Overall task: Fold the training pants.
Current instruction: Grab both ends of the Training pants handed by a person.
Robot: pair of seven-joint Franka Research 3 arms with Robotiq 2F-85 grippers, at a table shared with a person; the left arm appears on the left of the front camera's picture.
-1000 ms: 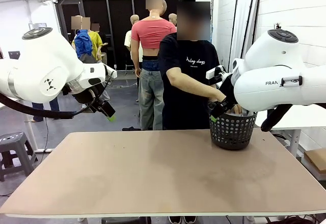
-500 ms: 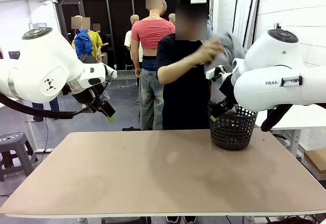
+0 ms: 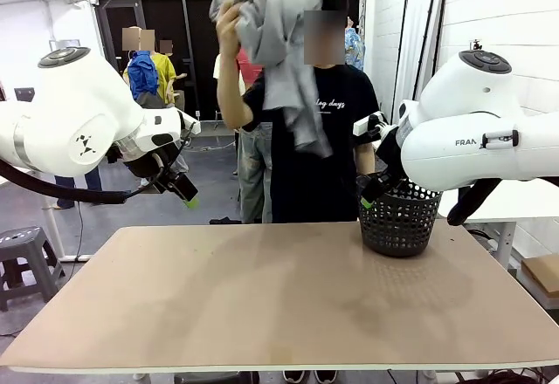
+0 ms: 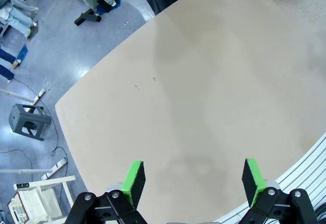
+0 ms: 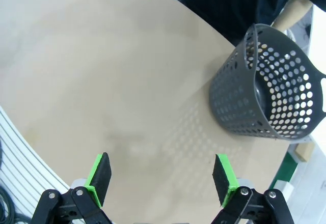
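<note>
A person at the far side of the table (image 3: 262, 305) holds the training pants (image 3: 278, 44) aloft in one raised hand (image 3: 229, 28). The grey garment is bunched at the top beside the person's head, its long axis running roughly up and down and its loose end pointing down over the chest. The pants hang in the air above the table's far edge, higher than both claws and touching neither. The left gripper (image 4: 194, 180) hovers to one side with its green pads spread wide and nothing between them. The right gripper (image 5: 162, 175), equally spread and empty, hangs near the black mesh basket (image 3: 399, 224).
</note>
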